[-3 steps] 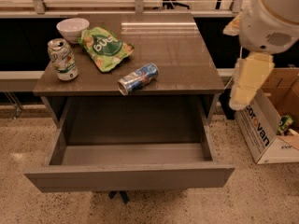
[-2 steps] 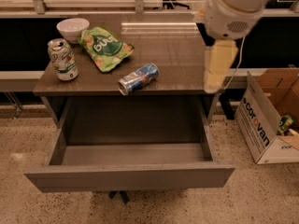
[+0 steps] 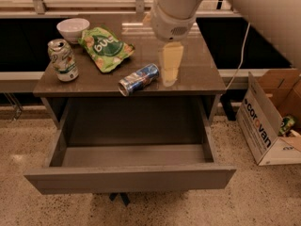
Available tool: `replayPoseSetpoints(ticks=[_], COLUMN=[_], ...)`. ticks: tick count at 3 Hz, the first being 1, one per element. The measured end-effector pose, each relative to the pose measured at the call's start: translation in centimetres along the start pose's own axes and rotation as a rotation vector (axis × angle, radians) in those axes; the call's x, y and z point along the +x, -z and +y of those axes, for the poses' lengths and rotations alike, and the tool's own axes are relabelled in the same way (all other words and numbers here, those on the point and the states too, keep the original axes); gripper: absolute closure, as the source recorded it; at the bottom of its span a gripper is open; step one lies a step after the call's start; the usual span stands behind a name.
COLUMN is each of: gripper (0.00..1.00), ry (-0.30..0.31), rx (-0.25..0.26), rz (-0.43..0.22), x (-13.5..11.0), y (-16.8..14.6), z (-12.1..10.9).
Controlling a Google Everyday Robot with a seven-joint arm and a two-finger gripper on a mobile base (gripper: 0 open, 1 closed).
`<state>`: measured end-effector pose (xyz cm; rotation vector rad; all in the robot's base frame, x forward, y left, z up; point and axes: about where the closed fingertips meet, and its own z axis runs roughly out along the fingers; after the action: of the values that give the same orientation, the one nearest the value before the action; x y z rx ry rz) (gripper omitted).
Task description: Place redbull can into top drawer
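Camera view: redbull can (image 3: 138,79) is laid sideways at table (image 3: 200,72) front edge, above open top drawer (image 3: 129,179). Beside it the gripper (image 3: 170,74) is poised, its state not determinable. Can should be clasped across its body.

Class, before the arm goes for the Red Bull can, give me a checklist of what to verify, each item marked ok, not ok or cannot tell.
1. Top drawer pulled open: ok.
2. Redbull can in plain reach on the table, near its front edge: ok.
3. Can upright: not ok, it lies on its side.
4. Gripper close to the can: ok, it hovers just beside it, over the table.
5. Can gripped: not ok.
6. Green can and chip bag apart from the redbull can: ok.
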<state>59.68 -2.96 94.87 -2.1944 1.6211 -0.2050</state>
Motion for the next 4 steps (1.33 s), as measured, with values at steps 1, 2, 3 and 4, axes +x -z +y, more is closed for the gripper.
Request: replayPoseSetpoints(ticks=[1, 2, 3, 4], gripper=[0.00, 0.00, 0.16, 0.41], ry=[0.073, 0.112, 0.123, 0.117], rx=[-0.056, -0.131, -0.179, -0.196], rz=[-0.046, -0.059, -0.068, -0.068], x=[-3.5, -5.3, -5.9, -6.0], y=[-4.9, -9.3, -11.9, -13.4], z=[0.5, 2.3, 3.6, 4.1])
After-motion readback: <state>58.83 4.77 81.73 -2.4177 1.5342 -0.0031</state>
